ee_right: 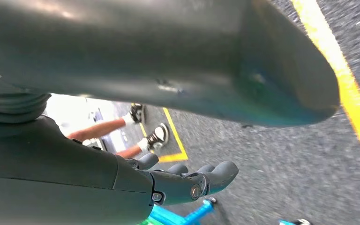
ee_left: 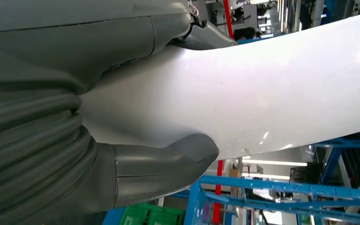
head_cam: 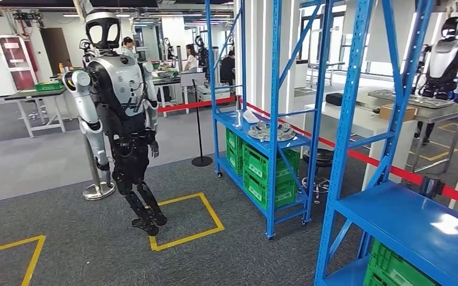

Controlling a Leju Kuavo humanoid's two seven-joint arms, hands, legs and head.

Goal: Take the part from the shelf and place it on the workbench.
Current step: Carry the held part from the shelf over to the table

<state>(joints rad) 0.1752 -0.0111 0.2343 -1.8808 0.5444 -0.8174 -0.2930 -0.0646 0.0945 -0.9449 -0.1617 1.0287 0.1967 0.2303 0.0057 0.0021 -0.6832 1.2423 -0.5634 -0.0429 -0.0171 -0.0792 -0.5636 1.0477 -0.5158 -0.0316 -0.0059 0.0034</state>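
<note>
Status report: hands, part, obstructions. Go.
Left hand grips white part. Right hand empty, fingers curled. Blue shelf ahead, another humanoid standing left.

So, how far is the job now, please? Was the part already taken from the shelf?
Done, it seems: the left robot hand grips a smooth white curved part, so the pick looks complete. In hand: carrying it past the blue metal shelves. Left: placing it on a workbench. The right robot hand holds nothing, fingers loosely curled above the grey carpet.
</note>
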